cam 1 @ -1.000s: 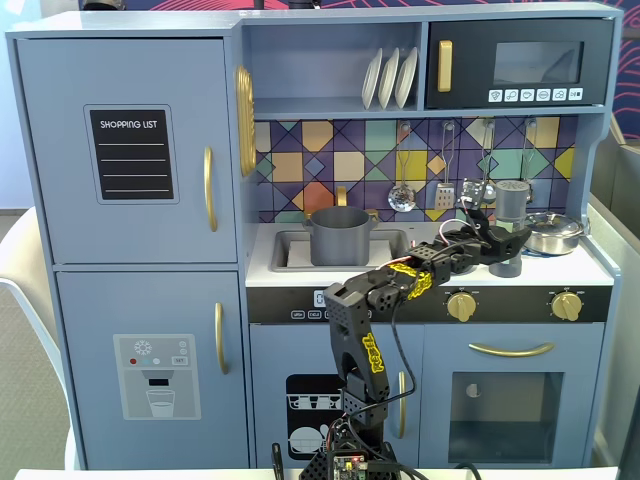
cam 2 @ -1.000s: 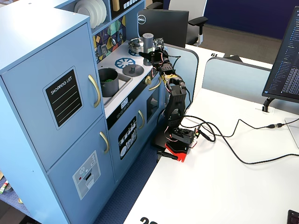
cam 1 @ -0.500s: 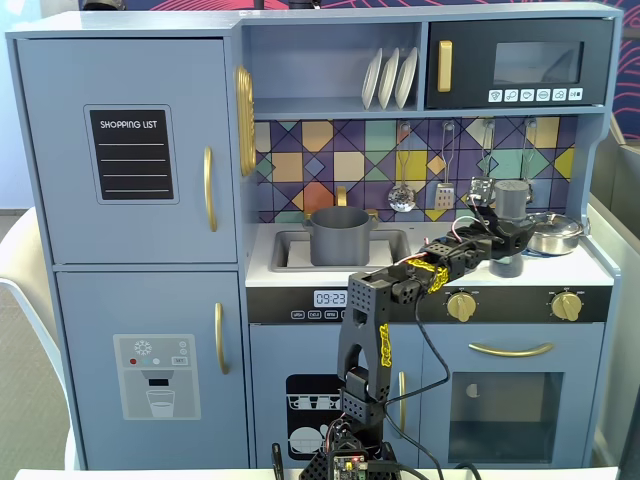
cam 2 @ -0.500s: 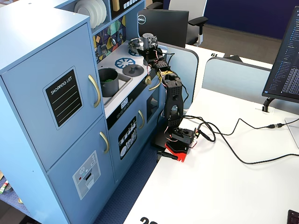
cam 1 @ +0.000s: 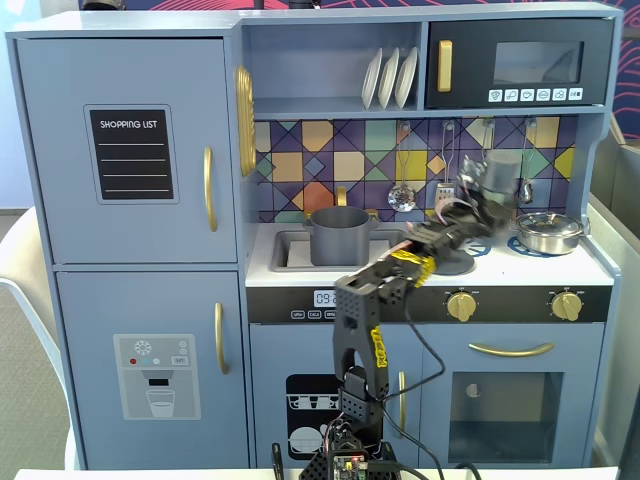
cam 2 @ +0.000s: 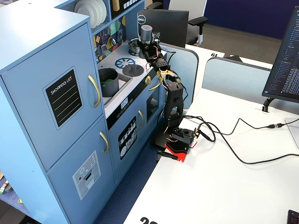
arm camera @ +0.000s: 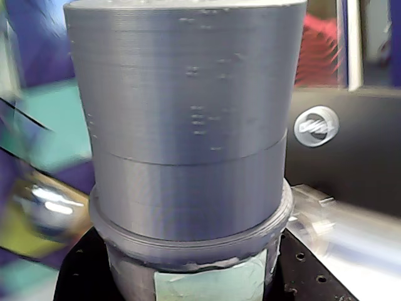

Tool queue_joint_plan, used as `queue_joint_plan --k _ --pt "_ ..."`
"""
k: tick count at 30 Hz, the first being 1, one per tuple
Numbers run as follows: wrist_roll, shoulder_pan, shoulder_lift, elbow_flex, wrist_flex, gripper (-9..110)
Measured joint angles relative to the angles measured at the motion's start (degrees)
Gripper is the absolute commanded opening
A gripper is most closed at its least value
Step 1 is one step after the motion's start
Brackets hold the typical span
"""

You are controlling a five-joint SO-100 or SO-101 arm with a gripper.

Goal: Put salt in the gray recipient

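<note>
The salt [cam 1: 497,172] is a dark-gray shaker with a lighter cap, held in the air above the stove top and tilted a little. My gripper [cam 1: 481,204] is shut on its lower body. In the wrist view the salt [arm camera: 188,125] fills the frame, its pale green label [arm camera: 213,283] shows at the bottom, and black jaw parts flank it. From the side, the salt [cam 2: 146,33] rises above my gripper [cam 2: 149,45]. The gray recipient [cam 1: 340,236] stands in the sink, left of the shaker. It appears as a dark pot [cam 2: 109,81] in the other fixed view.
A shiny steel pan [cam 1: 548,231] sits on the right burner. A flat gray knobbed lid [cam 1: 452,263] lies on the counter under my arm. A ladle [cam 1: 401,196] and a spatula [cam 1: 444,192] hang on the tiled back wall. The microwave [cam 1: 520,62] hangs above.
My gripper has lifted the salt off the counter beside the steel pan and carried it up and left, toward the sink. The arm's elbow has shifted left too.
</note>
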Motion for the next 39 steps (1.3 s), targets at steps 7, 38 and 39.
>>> queue_joint_plan --k 7,38,39 --pt "22.24 -15.47 15.64 3.08 16.08 0" --pt "113.29 -47.55 7.03 -12.74 24.87 0" --pt "113.73 -47.55 7.03 -12.74 23.38 0"
